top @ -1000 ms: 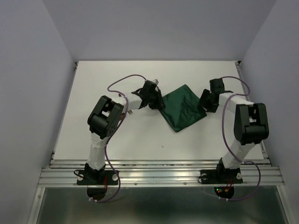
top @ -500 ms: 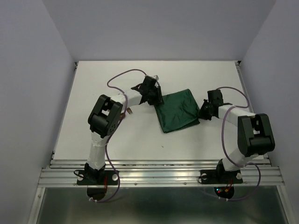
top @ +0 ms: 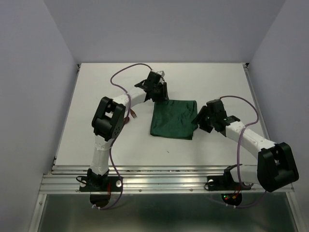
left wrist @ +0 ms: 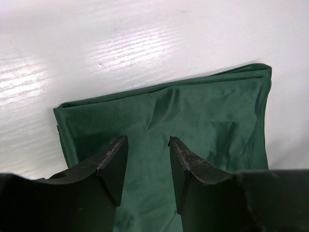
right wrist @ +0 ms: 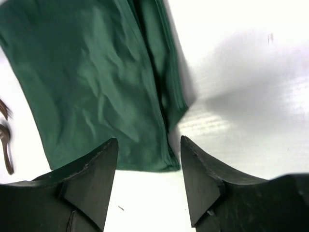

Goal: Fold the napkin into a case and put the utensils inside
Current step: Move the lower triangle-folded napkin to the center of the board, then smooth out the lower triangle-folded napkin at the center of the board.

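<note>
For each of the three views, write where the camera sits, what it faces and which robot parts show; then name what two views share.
Top external: above and behind the arms, looking down at the table; both arms show.
Left wrist: on the left arm, facing the napkin; its fingers show.
Right wrist: on the right arm, facing the napkin's edge and utensils; its fingers show.
Shared: both wrist views show the napkin.

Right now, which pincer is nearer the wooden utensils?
Left. The left pincer is over the far left corner of the napkin, near the utensils; the right pincer is at its opposite edge.
</note>
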Controlling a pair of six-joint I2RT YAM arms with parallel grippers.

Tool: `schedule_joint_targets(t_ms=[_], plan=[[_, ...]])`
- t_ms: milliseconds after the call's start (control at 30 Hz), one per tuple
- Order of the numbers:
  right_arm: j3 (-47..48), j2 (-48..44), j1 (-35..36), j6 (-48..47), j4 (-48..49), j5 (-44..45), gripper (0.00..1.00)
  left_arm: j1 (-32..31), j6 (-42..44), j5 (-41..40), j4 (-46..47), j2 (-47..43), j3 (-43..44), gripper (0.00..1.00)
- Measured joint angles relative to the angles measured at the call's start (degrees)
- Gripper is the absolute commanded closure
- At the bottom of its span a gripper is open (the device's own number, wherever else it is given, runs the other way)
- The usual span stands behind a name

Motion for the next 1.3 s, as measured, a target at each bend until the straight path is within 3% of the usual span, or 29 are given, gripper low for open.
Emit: schedule_joint_targets(t_ms=[233,567,800,1300], plan=[[12.2,7.6,-3.1,-7.4,-3.0,2.5,0.49,0.0,1.3,0.2,-2.5,-1.7,-2.2,0.49],[28.1,29.3,-9.2,-17.1,-1.1,-4.4,0.66,-0.1,0.8,0.4,-4.1,-16.6,-15.6,0.49],[28.7,33.1,-9.4,-19.9,-0.4,-10.7,0.66,-0.1,0.2,0.4,-4.5,-18.2,-16.6,0.49],[25.7,32.5,-9.4,-20.4,2.8,-14.2,0.64,-0.2,-0.1,0.4,-4.8,-16.7,-16.3,0.49]])
